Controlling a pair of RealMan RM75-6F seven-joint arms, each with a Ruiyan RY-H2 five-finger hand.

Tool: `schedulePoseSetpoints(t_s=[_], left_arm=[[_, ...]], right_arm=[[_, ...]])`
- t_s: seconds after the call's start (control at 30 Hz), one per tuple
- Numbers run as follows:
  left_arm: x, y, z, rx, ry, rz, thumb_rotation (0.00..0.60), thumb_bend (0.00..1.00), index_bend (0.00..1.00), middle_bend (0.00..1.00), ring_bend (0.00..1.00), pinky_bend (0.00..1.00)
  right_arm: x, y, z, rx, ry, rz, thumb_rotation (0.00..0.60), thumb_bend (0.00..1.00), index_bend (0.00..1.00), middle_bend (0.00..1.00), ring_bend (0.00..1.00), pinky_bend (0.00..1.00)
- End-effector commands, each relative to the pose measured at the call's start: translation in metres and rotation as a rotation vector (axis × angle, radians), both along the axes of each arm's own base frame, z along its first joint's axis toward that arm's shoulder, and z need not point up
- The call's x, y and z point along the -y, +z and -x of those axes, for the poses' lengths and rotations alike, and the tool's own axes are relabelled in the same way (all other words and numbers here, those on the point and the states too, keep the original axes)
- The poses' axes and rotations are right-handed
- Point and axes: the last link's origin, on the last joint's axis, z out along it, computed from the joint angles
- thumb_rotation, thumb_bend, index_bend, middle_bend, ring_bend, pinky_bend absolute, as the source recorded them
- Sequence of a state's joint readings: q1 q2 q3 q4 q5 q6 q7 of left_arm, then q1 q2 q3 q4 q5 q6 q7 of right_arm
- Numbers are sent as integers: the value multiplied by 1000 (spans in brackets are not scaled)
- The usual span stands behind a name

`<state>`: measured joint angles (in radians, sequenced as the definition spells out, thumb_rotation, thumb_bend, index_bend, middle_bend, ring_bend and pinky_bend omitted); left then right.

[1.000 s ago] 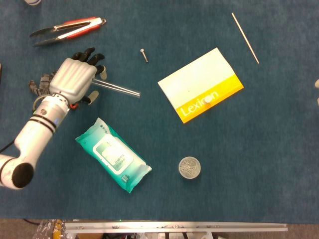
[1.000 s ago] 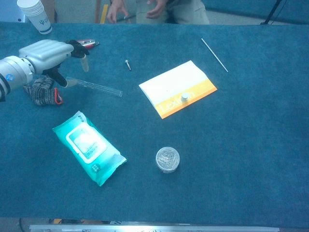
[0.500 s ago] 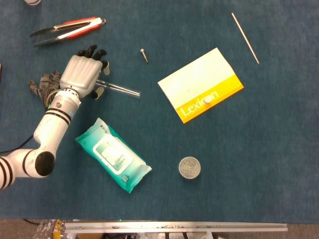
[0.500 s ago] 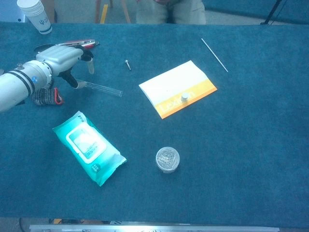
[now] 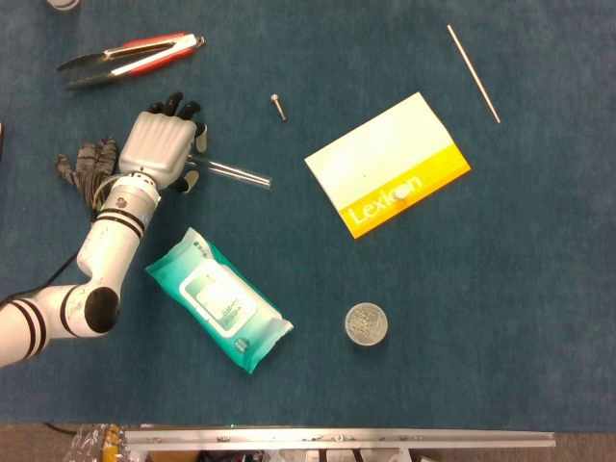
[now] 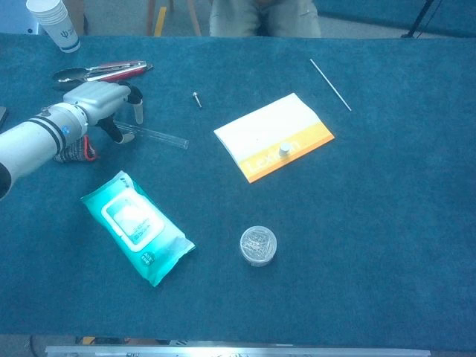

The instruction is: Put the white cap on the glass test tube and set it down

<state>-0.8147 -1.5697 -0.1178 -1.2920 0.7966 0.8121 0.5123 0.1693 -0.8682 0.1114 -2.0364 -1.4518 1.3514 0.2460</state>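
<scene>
The glass test tube (image 5: 236, 172) (image 6: 160, 136) lies flat on the blue table, its left end under my left hand (image 5: 159, 149) (image 6: 97, 100). The hand sits low over that end, thumb on the near side and fingers on the far side, still apart. The tube rests on the cloth. A small white cap (image 5: 399, 192) (image 6: 284, 149) stands on the yellow band of a white and yellow notebook (image 5: 380, 159) (image 6: 260, 134), well to the right of the tube. My right hand shows in neither view.
Red-handled tongs (image 5: 130, 56) lie behind the hand, a grey knitted glove (image 5: 85, 164) to its left. A teal wipes pack (image 5: 218, 299), a round clear tin (image 5: 367, 324), a screw (image 5: 278, 106), a thin rod (image 5: 474, 73) and a paper cup (image 6: 53, 22) are spread around.
My left hand has dropped lower and shifted slightly right over the tube's left end, and the forearm has swung in. The tube and cap have not moved.
</scene>
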Motion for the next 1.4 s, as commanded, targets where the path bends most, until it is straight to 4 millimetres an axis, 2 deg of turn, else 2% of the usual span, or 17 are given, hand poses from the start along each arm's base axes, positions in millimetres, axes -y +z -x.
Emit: schedulePoseSetpoints(t_s=[0.03,0.6,0.97,1.13,1.4], left_arm=[[1,-2,1,0,3,4,600,293,411,136,2,138],[0,-15,-5,10,6,11,600,293,439,151,2,138],[0,-19,-6,27,17,3,600,293,490,182,6,138],[3,-10,-7,85,32,-11,600,294,539,235,53,138],[14,19,-9,242,85,-35,600,297,563,267,75,138]], right_arm=[[0,0,1,2,-2,-1,600,329,456,238,60,175],[-3,4,4,3,-17,12,600,329,456,238,60,175],[-3,6,4,2,-24,24,600,329,456,238,60,175],[-3,6,3,-3,-25,23,600,329,456,238,60,175],[3,3,0,-16,-15,9,600,329,456,238,60,175]])
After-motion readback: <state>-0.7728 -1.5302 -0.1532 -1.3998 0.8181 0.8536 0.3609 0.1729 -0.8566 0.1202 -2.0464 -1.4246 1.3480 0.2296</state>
